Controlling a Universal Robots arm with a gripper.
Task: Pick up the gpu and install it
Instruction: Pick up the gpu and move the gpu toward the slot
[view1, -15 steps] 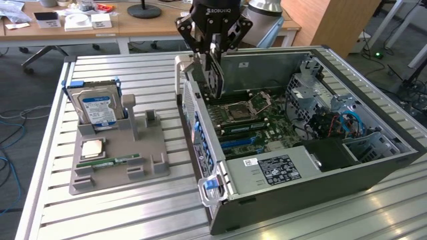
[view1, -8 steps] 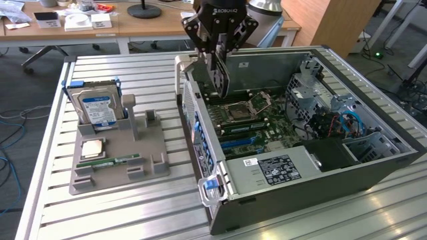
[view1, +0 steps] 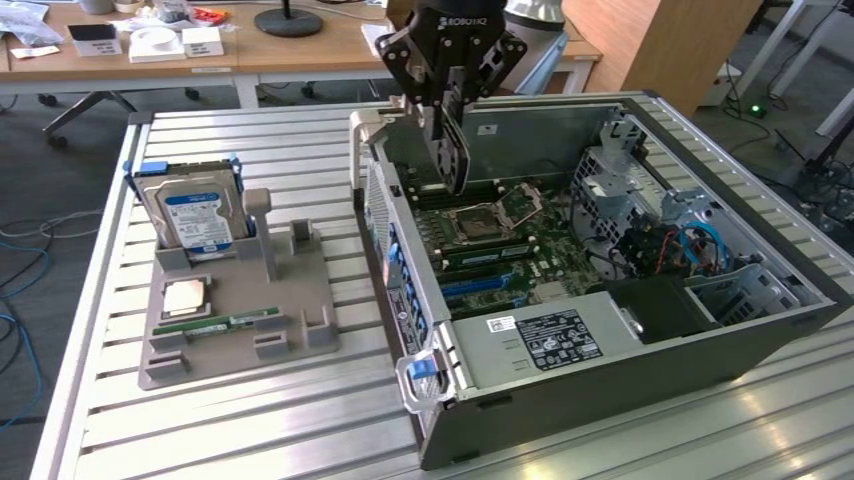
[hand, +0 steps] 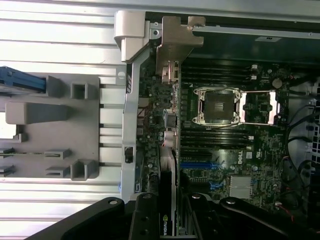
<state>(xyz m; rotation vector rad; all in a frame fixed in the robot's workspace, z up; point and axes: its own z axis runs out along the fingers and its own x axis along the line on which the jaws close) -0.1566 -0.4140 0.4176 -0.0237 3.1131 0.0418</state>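
Gripper (view1: 447, 95) jaws clamped gpu (view1: 454, 160), upper centre of exterior view, upright over the motherboard (view1: 534, 240) (apparently unseated). Best seemed: card plumb, edge square to slot, bracket hugging case (view1: 601, 400) rear wall.

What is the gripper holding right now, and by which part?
The gripper holds the gpu by its top edge; the card hangs upright over the open case.
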